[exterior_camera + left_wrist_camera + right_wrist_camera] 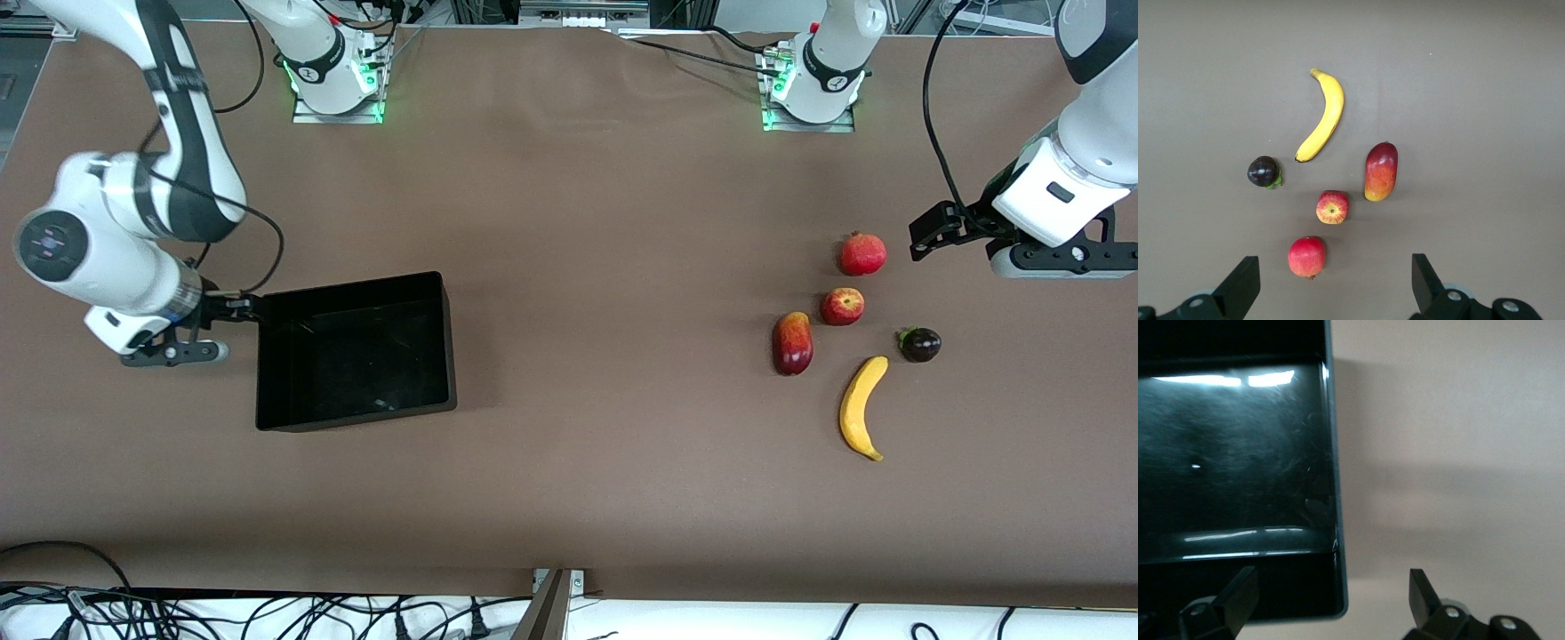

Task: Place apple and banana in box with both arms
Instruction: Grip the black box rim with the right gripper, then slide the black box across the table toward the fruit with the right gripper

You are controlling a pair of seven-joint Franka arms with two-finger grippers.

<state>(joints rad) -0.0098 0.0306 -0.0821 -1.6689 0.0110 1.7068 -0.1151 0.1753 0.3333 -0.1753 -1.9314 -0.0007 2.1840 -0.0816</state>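
Progress: nothing placed yet | shallow glossy black plastic box (356, 351) empty, toward the right arm's end | small red-and-yellow streaked apple (842, 306) and long curved yellow banana (863, 407) on table, toward the left arm's end | right gripper (233, 307) spread wide at box wall | left gripper (929, 233) spread wide, empty, above the fruits.

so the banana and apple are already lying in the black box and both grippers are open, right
Not quite: the box holds nothing in the front view. The banana and apple lie on the table toward the left arm's end. Both the left gripper and right gripper are open.
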